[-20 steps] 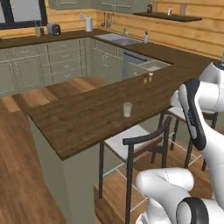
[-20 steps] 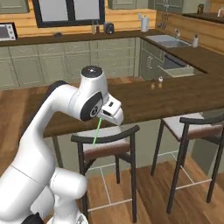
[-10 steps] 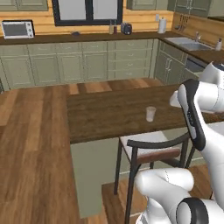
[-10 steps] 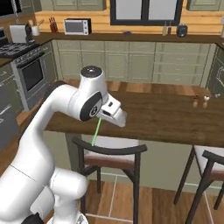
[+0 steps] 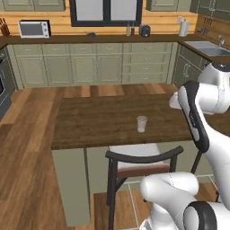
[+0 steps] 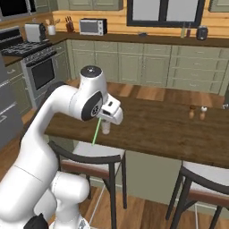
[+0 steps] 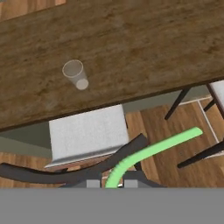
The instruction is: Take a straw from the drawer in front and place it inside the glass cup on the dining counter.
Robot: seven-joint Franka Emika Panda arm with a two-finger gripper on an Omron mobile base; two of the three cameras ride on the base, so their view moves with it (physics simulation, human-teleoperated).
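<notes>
Left base view: the small clear tapered glass cup [image 5: 142, 123] stands empty at frame centre on the dark brown wood-plank worktop [image 5: 90, 121].

Right base view: the thin bright green straw [image 6: 95, 132] hangs below the gripper [image 6: 106, 120], left of centre, so fetching looks done and placing remains.

Hand view: the fingers [image 7: 93, 183] pinch the straw at bottom centre; the cup sits upper left.
</notes>
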